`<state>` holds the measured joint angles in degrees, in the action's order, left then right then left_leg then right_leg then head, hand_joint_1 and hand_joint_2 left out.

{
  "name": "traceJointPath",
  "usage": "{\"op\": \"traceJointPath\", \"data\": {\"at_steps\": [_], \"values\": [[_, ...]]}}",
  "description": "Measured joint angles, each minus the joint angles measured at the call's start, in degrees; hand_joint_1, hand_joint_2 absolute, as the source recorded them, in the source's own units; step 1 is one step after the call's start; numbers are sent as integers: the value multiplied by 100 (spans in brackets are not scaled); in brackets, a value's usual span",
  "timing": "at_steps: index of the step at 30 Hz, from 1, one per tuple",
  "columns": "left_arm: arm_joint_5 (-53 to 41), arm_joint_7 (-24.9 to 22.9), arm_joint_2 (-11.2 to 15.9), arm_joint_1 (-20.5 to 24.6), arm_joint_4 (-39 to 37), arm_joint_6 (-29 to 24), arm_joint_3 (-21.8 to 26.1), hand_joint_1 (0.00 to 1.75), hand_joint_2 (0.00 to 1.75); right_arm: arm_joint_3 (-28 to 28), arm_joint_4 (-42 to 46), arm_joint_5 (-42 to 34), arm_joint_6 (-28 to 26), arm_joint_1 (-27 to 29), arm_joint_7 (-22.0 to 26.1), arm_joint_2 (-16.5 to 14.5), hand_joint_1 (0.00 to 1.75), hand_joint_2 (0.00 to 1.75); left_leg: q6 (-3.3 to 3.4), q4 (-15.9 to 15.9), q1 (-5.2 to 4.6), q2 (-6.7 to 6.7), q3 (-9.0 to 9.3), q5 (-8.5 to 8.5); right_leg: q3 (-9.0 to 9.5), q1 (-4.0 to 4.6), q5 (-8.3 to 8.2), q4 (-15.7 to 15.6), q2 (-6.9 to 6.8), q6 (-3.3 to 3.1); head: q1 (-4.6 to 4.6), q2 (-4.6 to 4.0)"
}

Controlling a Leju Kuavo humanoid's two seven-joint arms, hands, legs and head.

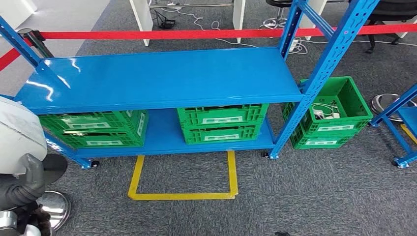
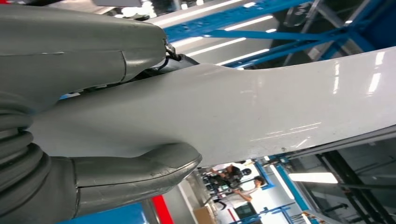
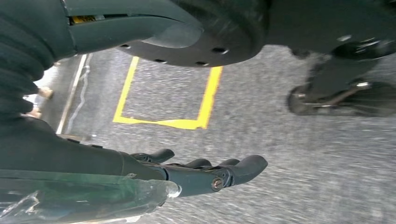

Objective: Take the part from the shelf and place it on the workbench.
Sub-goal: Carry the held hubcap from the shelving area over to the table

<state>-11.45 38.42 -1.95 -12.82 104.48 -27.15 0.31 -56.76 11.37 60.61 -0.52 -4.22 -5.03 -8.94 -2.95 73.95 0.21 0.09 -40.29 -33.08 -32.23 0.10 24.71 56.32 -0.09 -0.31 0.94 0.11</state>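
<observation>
Part [image 2: 261, 112] sits gripped in our left hand [image 2: 84, 116], a broad, glossy white panel pressed between thumb and fingers. We judge it stiff, light and slippery, best held near its narrow waist. Our right hand [image 3: 196, 172] hangs spread, holding nothing, above the carpet.

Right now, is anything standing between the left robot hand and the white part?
Nothing visible does. The left robot hand already grips the white part, closing on it from both sides. In the head view the part sits at the robot's left, apart from the blue shelf.
</observation>
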Motion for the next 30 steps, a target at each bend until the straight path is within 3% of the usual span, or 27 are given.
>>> {"op": "traceJointPath", "data": {"at_steps": [6,8,9,10,12,13,15,16,17,18,19,20,21,22,23,24,26,27,28,30], "values": [[2,0,1,-1,0,1,0,175,175,-2,0,1,0,3,-10,0,0,175,-2,13,3,0,32,65,-43,0,-26,6,-2,5,-1,0],[-21,6,13,5,0,-1,-1,175,175,-2,0,1,-4,2,-49,0,0,175,-1,-366,19,0,387,379,-187,-1,-127,29,-2,24,-2,0],[-48,11,24,36,1,-10,-3,175,175,-7,3,-18,-3,-3,-59,3,0,175,23,-885,25,-6,776,446,-287,7,-215,51,4,54,2,0],[-86,6,47,84,1,-33,-5,175,175,-33,5,-71,3,3,-3,5,0,175,103,-1398,21,-3,1088,559,-415,-1,-318,66,12,113,-1,0],[-138,-27,92,182,3,-81,-4,175,175,-92,9,-188,19,25,152,5,0,175,286,-2049,1,2,1354,553,-601,-15,-266,174,26,227,13,0],[-142,-53,112,206,4,-99,-1,175,175,-121,9,-230,27,40,222,2,0,175,360,-2046,-8,12,1251,647,-680,-30,-92,318,27,269,21,0],[-121,-88,126,219,9,-106,6,175,175,-144,9,-244,45,39,234,-3,0,175,389,-2041,-15,13,1118,766,-814,-29,464,971,27,298,47,0],[-111,-102,131,223,15,-107,9,175,175,-154,9,-244,54,35,234,-4,0,175,390,-2037,-20,14,1030,839,-863,-29,667,1362,27,309,51,0],[-104,-118,136,225,23,-107,12,175,175,-161,9,-243,60,32,231,-6,0,175,387,-2031,-24,14,932,916,-866,-29,750,1680,27,314,52,0],[-99,-137,142,225,34,-107,15,175,175,-165,9,-240,61,31,218,-8,0,175,379,-2025,-27,15,836,990,-791,-29,684,1819,27,314,52,0],[-94,-157,146,223,45,-105,18,175,175,-170,9,-235,61,32,197,-9,0,175,366,-2018,-26,15,741,1061,-616,-29,519,1746,27,311,52,0],[-81,-178,153,218,60,-98,23,175,175,-177,9,-227,61,31,170,-9,0,175,349,-2007,-23,14,651,1130,-338,-31,355,1467,26,307,52,0],[-69,-195,159,209,83,-90,28,175,175,-183,9,-216,61,24,138,-11,0,175,323,-1991,-26,10,572,1195,18,-30,317,1021,27,302,55,0],[-58,-204,164,197,113,-79,33,175,175,-187,9,-202,62,15,109,-13,0,175,293,-1968,-30,7,511,1253,371,-25,375,522,35,289,53,0],[-47,-209,170,182,146,-64,38,175,175,-190,9,-185,67,6,83,-15,0,175,263,-1953,-33,6,477,1308,610,-17,475,143,42,271,48,0],[-37,-210,173,164,175,-49,39,175,175,-190,9,-165,74,1,64,-17,0,175,230,-1942,-34,7,461,1356,733,-1,581,-86,50,246,49,0],[9,-201,175,99,216,-10,40,175,175,-189,8,-121,90,11,51,-20,0,175,164,-1936,-20,10,438,1425,665,9,554,-115,42,154,52,0],[50,-187,178,49,234,13,45,175,175,-188,8,-97,93,14,61,-22,0,175,128,-1884,-14,7,400,1334,606,5,504,-103,31,95,52,0],[102,-164,180,-2,253,48,56,175,175,-188,7,-75,94,16,89,-24,0,175,94,-1738,-9,4,343,1122,536,-4,434,-101,18,40,35,0],[220,-102,185,-72,280,149,98,175,175,-187,7,-41,94,7,185,-26,0,175,40,-1130,-3,0,184,460,393,-8,279,-96,3,-22,2,0]]}}
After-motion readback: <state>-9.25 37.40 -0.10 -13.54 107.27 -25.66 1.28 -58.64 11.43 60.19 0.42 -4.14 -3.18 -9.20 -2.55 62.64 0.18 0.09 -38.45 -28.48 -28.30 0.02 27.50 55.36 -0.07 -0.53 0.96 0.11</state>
